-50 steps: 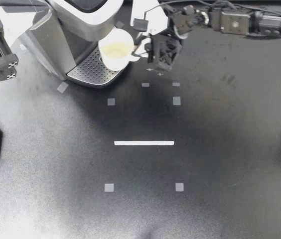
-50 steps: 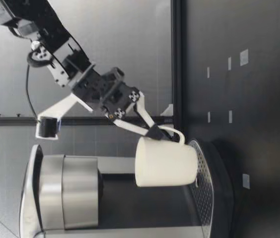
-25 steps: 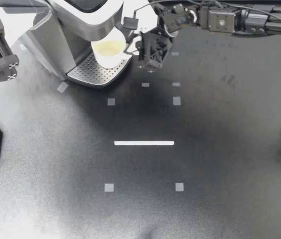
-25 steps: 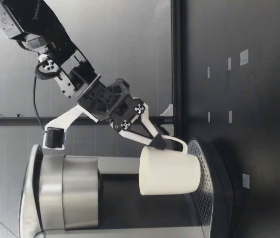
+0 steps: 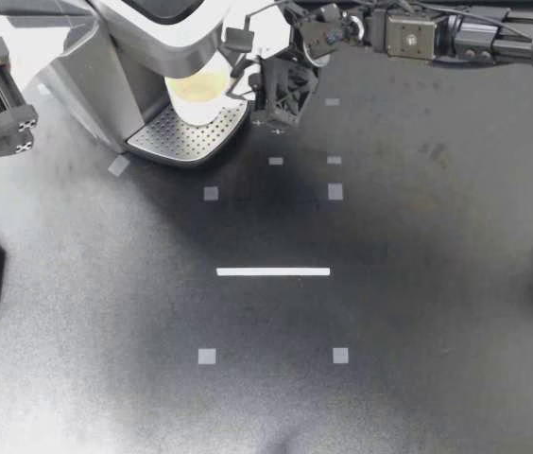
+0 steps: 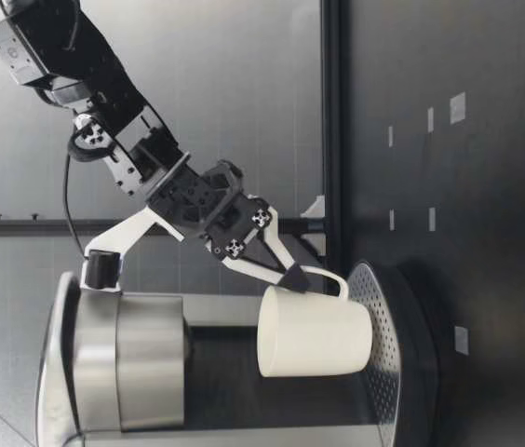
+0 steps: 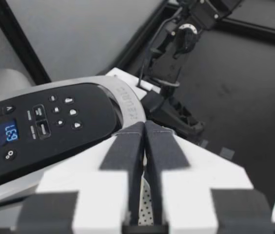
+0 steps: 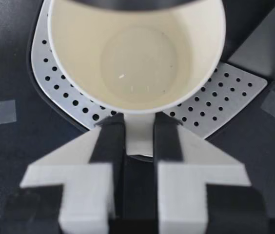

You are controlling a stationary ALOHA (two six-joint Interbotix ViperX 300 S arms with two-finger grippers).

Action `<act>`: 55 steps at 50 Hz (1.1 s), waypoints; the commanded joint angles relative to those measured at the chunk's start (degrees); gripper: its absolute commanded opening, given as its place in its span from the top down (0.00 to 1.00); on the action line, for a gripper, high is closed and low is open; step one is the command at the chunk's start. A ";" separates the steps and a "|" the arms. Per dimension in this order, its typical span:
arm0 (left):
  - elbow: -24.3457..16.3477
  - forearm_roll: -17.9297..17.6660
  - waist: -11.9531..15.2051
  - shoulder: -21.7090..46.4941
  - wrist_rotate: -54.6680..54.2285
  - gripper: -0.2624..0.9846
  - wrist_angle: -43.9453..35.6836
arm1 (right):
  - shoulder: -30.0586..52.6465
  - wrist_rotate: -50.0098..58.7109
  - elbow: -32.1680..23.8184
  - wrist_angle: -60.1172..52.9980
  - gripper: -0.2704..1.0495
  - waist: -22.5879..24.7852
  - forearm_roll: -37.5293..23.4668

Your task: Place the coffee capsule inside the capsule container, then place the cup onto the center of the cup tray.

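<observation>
A white cup (image 5: 197, 95) hangs partly under the coffee machine's (image 5: 153, 28) head, over the perforated cup tray (image 5: 181, 140). My right gripper (image 5: 248, 90) comes in from the right and is shut on the cup's handle. In the low view the cup (image 6: 314, 331) is upright with its base at or just above the tray (image 6: 388, 358); whether they touch I cannot tell. The right wrist view shows the handle (image 8: 140, 139) pinched between the fingers and the cup (image 8: 137, 53) empty. My left gripper (image 7: 145, 141) is shut on nothing, to the left of the machine. No capsule shows.
The machine stands at the table's far left corner. My left arm's base sits at the left edge. Small grey tape squares (image 5: 335, 192) and a white strip (image 5: 273, 271) mark the dark table top.
My right gripper has carried the cup leftward, from the tray's front edge to farther under the machine's head. The left arm has not moved.
</observation>
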 commanded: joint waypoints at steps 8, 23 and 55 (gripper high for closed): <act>-0.35 0.35 0.00 -0.44 -0.35 0.70 -0.44 | -1.23 0.53 -1.49 -0.09 0.60 0.26 0.18; -0.18 0.35 -0.09 -0.53 -0.35 0.70 -0.44 | -2.99 1.14 -0.26 -0.62 0.34 0.26 0.18; 2.99 7.82 14.59 3.25 -5.01 0.70 -8.09 | -22.32 7.82 19.51 -4.22 0.36 1.93 1.93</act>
